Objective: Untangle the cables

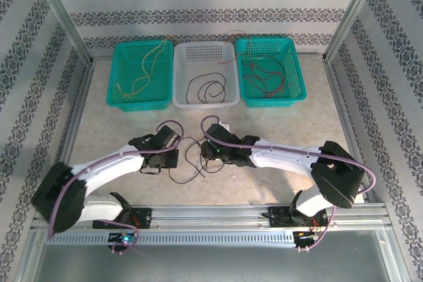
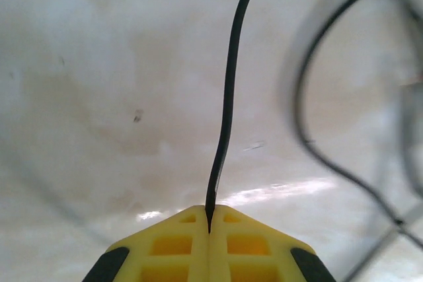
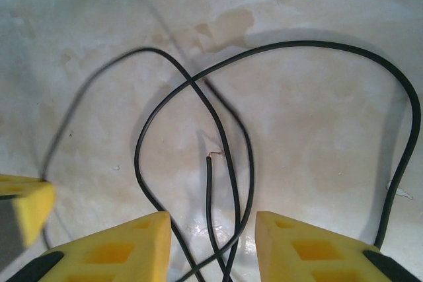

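So the left arm [image 1: 99,176] lies low over the table [image 1: 297,123], reaching from its base at the near left corner in toward the middle with the wrist tipped down. The left gripper [image 1: 166,160] is clamped fully together. In the left wrist view its yellow fingers [image 2: 172,246] meet with no gap, and a black strand [image 2: 228,97] is pinched right at the tips, running straight up and away over the tabletop. A second dark loop [image 2: 310,143] curves off to the right of it, blurry. The tangle itself, the black cables [image 1: 192,163], sits on the table between the two grippers, loose loops crossing each other. The right arm [image 1: 291,160] mirrors the left one, coming from the near right corner, elbow high, forearm stretched leftward and low. The right gripper [image 1: 213,152] is partway open, not wide. Seen from its wrist, the right gripper [image 3: 211,226] has its fingers [image 3: 125,246] standing either side of a couple of black loops [image 3: 198,90] that cross on the table, with a cut end [image 3: 209,163] lying in the middle. Can't tell if the fingers touch any strand, and nothing looks gripped. Along the back there's a teal basket [image 1: 122,100] with yellowish wires [image 1: 142,74], a white basket [image 1: 178,94] with black wires [image 1: 205,89], and another teal basket [image 1: 297,87] with red wires [image 1: 264,77].
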